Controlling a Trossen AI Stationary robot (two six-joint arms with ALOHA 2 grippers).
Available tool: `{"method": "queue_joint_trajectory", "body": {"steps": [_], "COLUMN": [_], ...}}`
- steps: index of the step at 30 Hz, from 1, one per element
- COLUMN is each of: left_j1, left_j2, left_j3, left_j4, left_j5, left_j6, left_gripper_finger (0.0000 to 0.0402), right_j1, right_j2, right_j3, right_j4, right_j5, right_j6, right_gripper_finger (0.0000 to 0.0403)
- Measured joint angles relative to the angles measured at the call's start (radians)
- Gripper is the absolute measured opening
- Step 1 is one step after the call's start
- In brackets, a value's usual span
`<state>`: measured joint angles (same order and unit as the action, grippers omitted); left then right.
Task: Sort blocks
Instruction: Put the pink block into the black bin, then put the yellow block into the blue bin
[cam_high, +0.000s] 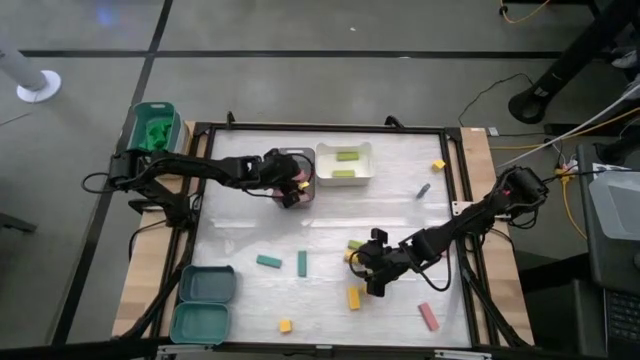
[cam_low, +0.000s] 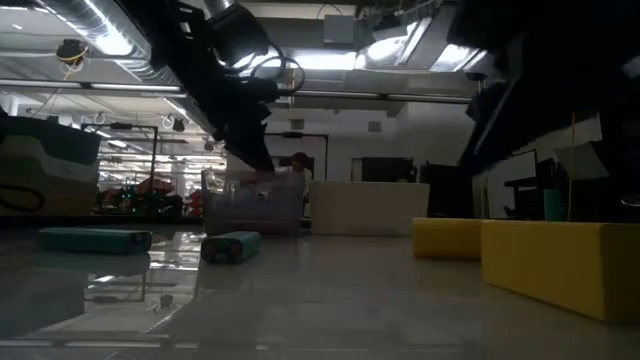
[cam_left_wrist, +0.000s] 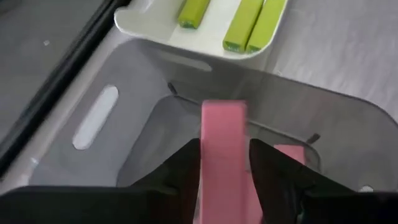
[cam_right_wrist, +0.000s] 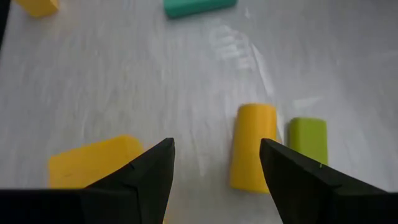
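In the left wrist view a pink block (cam_left_wrist: 224, 143) stands between my left gripper's (cam_left_wrist: 224, 180) fingers, over the inside of the grey tray (cam_left_wrist: 99, 118). A second pink block (cam_left_wrist: 290, 153) lies on that tray's floor. The white tray (cam_left_wrist: 155, 28) behind it holds light green blocks (cam_left_wrist: 255, 22). My right gripper (cam_right_wrist: 214, 168) hangs open low over the table, near its front right part, with nothing between its fingers. Beyond its fingertips a yellow block (cam_right_wrist: 252, 146) and a green block (cam_right_wrist: 306, 140) lie flat side by side, and another yellow block (cam_right_wrist: 93, 163) lies beside one finger. My left gripper pinches the pink block by its two long sides (cam_left_wrist: 205, 162) between its two fingers. The fingers slant down from the table's left side and lie along the block. Its free end (cam_left_wrist: 224, 111) sticks out past the fingertips, clear above the grey tray's floor.
Loose on the table lie two teal blocks (cam_high: 268, 261) (cam_high: 302, 263), yellow blocks (cam_high: 353, 297) (cam_high: 285, 325) (cam_high: 438, 164) and a pink block (cam_high: 428, 316). Two teal trays (cam_high: 207, 283) (cam_high: 200, 322) stand at the front left. A green bin (cam_high: 155, 125) sits beyond the far left corner.
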<state>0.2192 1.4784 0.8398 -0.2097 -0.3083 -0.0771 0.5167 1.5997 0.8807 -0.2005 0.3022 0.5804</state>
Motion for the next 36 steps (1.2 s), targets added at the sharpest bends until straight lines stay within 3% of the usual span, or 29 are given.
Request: {"method": "queue_joint_trajectory", "body": {"steps": [7, 11, 21, 25, 30, 36], "left_j1": [-0.001, -0.003, -0.047, -0.097, -0.177, -0.285], "left_j2": [0.000, 0.000, 0.000, 0.000, 0.000, 0.000], "left_j3": [0.000, 0.000, 0.000, 0.000, 0.000, 0.000], "left_j4": [0.002, 0.002, 0.012, 0.020, 0.058, 0.133], "left_j5": [0.000, 0.001, 0.017, 0.072, 0.179, 0.202], "left_j6": [-0.058, -0.054, -0.047, -0.047, -0.056, -0.058], "left_gripper_finger": [0.0167, 0.0184, 0.0173, 0.0164, 0.0155, 0.0155], "right_j1": [0.000, 0.000, 0.000, 0.000, 0.001, -0.001], "right_j2": [0.001, 0.024, 0.135, 0.167, 0.177, 0.180], "right_j3": [-0.074, -0.082, -0.082, -0.081, -0.081, -0.082], "right_j4": [0.099, 0.101, 0.133, 0.158, 0.175, 0.264], "right_j5": [0.005, 0.070, 0.100, 0.109, 0.134, 0.132], "right_j6": [0.022, 0.043, 0.073, 0.074, 0.071, 0.067], "right_gripper_finger": [0.0236, 0.0236, 0.0234, 0.0206, 0.0135, 0.0130]}}
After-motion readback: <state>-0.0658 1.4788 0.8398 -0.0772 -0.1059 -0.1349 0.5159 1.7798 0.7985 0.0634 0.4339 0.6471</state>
